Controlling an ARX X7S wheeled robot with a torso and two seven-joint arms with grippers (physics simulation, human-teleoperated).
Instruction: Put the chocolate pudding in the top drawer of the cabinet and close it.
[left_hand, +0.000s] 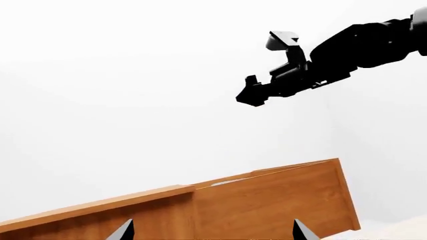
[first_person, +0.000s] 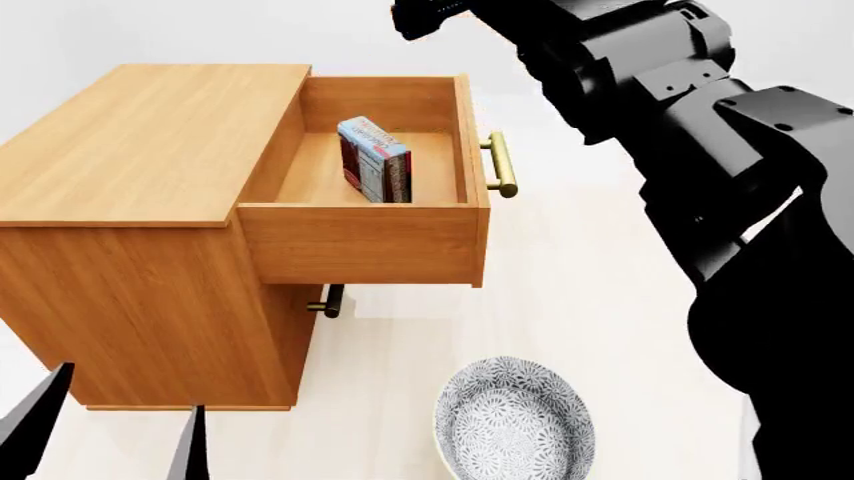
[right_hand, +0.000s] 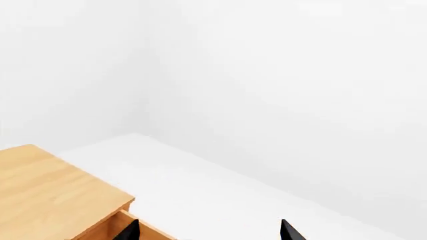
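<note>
The cabinet (first_person: 147, 140) stands at the left of the head view with its top drawer (first_person: 360, 242) pulled out. The chocolate pudding (first_person: 374, 160), a thin red-brown box with a light blue edge, stands on edge inside the drawer. My right gripper (first_person: 427, 14) is raised above the drawer's far end, open and holding nothing; only its fingertips (right_hand: 130, 232) show in its own view, over the open drawer and the white wall. My left gripper (first_person: 120, 435) is low in front of the cabinet (left_hand: 100, 217), open and empty, facing the drawer's side (left_hand: 280, 200) and the right gripper (left_hand: 257, 95).
A patterned grey bowl (first_person: 514, 425) sits on the white floor in front of the drawer. The brass handle (first_person: 498, 165) sticks out from the drawer front. A lower drawer's handle (first_person: 330, 300) shows under the open drawer. White walls close the room behind.
</note>
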